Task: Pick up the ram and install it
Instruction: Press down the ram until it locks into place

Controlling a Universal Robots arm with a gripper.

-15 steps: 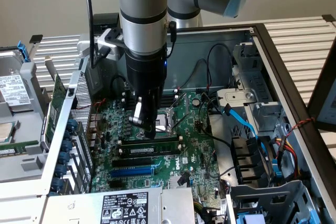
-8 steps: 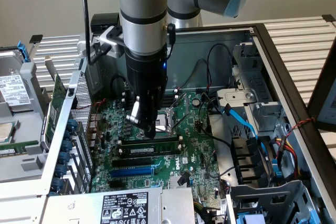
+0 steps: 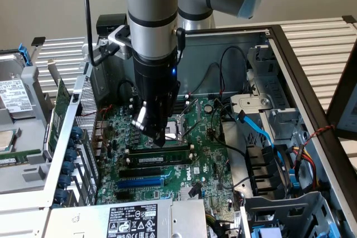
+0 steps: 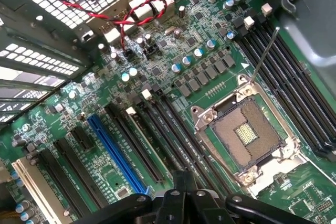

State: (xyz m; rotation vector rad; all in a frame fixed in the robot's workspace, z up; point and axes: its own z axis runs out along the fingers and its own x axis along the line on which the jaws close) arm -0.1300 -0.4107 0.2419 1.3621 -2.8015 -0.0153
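The ram (image 3: 164, 160) is a thin green stick with black chips and a white label. It lies lengthwise along a black slot on the motherboard (image 3: 203, 154), one slot away from the blue slot (image 3: 142, 182). In the wrist view the ram (image 4: 144, 142) shows edge-on between black slots, beside the blue slot (image 4: 115, 148). My gripper (image 3: 159, 140) points down with its tips drawn together just above the black slot behind the ram. It is shut, and nothing shows between its fingers (image 4: 185, 182).
The open CPU socket (image 4: 244, 135) with its lever sits close to the gripper. Metal case walls (image 3: 223, 54) surround the board. A blue cable (image 3: 259, 129) and drive bays stand at the exterior view's right. Card brackets (image 3: 67, 154), a hard drive (image 3: 14, 96) and a second green board (image 3: 19, 159) are at its left.
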